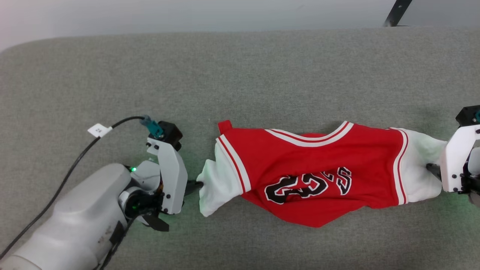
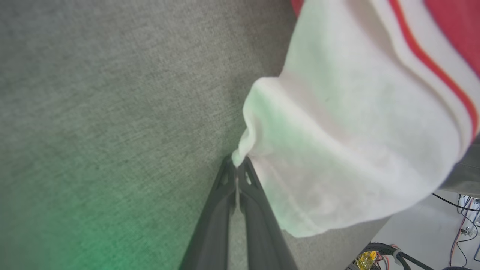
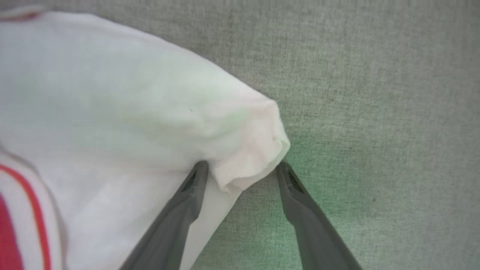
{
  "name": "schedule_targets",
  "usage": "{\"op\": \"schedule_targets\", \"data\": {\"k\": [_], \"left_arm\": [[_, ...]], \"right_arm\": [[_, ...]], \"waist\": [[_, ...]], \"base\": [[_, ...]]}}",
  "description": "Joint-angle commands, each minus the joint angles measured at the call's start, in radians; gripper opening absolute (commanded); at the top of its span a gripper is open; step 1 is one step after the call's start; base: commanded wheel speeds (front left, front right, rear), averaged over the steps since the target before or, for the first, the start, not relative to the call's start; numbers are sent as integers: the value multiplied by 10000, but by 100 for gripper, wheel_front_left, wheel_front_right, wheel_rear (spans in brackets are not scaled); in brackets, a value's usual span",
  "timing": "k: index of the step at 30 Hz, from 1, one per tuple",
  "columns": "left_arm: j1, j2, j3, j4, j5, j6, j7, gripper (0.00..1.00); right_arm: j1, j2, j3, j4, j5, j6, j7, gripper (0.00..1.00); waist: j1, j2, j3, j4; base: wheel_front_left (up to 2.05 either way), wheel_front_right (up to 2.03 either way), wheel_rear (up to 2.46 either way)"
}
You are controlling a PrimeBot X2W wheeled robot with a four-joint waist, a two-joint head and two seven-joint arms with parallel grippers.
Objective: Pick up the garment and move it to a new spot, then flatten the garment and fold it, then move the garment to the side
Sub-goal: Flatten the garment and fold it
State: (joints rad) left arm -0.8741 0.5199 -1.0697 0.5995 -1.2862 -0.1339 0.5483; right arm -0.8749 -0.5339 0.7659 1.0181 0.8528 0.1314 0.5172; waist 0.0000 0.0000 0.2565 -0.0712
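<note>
The red jersey lay stretched sleeve to sleeve on the grey cloth-covered table, spanning the gap between the two grippers. The left gripper had its fingers pressed together on a small pinch of the white left sleeve. In its wrist view the tips met on the corner of the cuff, and the rest of the sleeve billowed ahead of them and to one side. The right gripper stood with its fingers wide apart. In its own view the rolled end of the right sleeve sat just ahead of and between the fingertips, touching one finger but not pinched.

I judged this to be the flattening step. The body was spread across its width, but the hem sagged to a crumpled point on the robot's side. The next move probably called for the right gripper to close on the cuff in front of it. Both arms could then draw outward and lay the cloth flat.

Bare cloth lay behind the left gripper, crossed only by its black cable, so it had room to pull back. Beyond both grippers the table ran clear to its far edge. Past the sleeve in the left wrist view, the table's edge and the floor below showed. Room on that side seemed short.
</note>
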Motion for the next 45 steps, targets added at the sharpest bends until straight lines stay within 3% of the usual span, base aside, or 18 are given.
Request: {"op": "schedule_targets", "data": {"k": [1,10,26,35,45], "left_arm": [[97,38,-148,222,-10,64,-34,0],[-435,157,-234,594,78,49,-623,0],[-1939,-351,-48,2264,405,46,-1777,0],[-3656,-642,231,3324,818,50,-2492,0],[-5109,-963,321,4383,1059,48,-2731,0]], "right_arm": [[379,439,300,156,-8,-15,-11,0],[-368,85,484,-52,280,-14,-654,0],[-1485,3,1167,-782,108,-15,-3063,0],[-2838,488,878,136,-560,-15,-5057,0],[-4011,1366,825,563,-392,-15,-5191,0]], "waist": [[0,0,39,40],[0,0,-497,96],[0,0,-2577,318],[0,0,-3168,488],[0,0,-3567,567]], "base": [[0,0,0],[0,0,0],[0,0,0],[0,0,0],[0,0,0]]}}
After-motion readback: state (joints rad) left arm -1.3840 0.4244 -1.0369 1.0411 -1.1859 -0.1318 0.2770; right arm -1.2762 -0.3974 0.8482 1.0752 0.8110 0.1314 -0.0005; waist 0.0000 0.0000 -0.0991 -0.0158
